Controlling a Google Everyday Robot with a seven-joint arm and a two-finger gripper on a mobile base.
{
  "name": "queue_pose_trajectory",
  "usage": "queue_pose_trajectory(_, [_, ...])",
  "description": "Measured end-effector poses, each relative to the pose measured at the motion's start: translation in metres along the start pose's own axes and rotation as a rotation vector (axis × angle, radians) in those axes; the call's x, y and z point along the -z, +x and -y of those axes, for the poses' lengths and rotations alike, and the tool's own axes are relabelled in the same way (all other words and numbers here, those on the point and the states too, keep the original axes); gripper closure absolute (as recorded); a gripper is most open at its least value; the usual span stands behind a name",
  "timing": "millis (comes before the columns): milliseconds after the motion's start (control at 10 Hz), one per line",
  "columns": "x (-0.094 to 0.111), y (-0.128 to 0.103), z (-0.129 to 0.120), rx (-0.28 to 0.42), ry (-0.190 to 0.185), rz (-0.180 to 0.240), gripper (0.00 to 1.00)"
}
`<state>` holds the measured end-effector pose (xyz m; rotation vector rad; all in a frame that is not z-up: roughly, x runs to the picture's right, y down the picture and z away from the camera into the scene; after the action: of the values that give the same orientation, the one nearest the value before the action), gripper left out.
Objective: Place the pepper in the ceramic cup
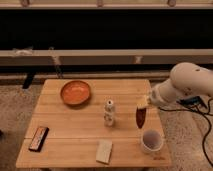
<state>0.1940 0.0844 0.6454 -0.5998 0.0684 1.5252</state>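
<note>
Nearest along the front edge of the bench (65, 150), a pale flat block (104, 151) is lying beside the middle, a flat black-and-red device (38, 138) is resting toward the left corner, and the white cup (151, 141) is standing upright at the right, its mouth facing up and nothing showing inside.

Just above and slightly left of the cup, the pepper (141, 116) is hanging point-down in the air, clear of the wood. The pincer (144, 102) is pinching it at its upper end, fingers pressed together on it, with the white arm reaching in from the right.

The pepper is looking light, slim and smooth-skinned, probably a little slippery and soft enough to bruise under a hard squeeze, so a modest pinch near the thick stem end, as now, seems the sensible hold; it is leaving the tapered tip free to lead into the cup. Hanging long, it may swing, and the tip could catch the thick rim. The cup itself is likely hard but breakable and light enough to be nudged.

Farther back, a small white bottle (109, 112) is standing mid-bench, and an orange bowl (75, 93) is sitting at the far left.
</note>
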Motion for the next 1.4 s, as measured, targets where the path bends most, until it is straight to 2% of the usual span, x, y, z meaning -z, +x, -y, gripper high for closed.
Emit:
queue_pose_trajectory(300, [-0.004, 0.018, 0.033, -0.093, 0.035, -0.003, 1.0])
queue_pose_trajectory(800, [-0.027, 0.035, 0.045, -0.147, 0.057, -0.025, 1.0])
queue_pose_trajectory(1100, [-0.024, 0.048, 0.056, -0.176, 0.067, -0.028, 1.0])
queue_pose_trajectory(1200, [-0.022, 0.052, 0.059, -0.187, 0.072, -0.027, 0.96])
queue_pose_trajectory(1400, [-0.019, 0.059, 0.063, -0.201, 0.082, -0.024, 0.81])
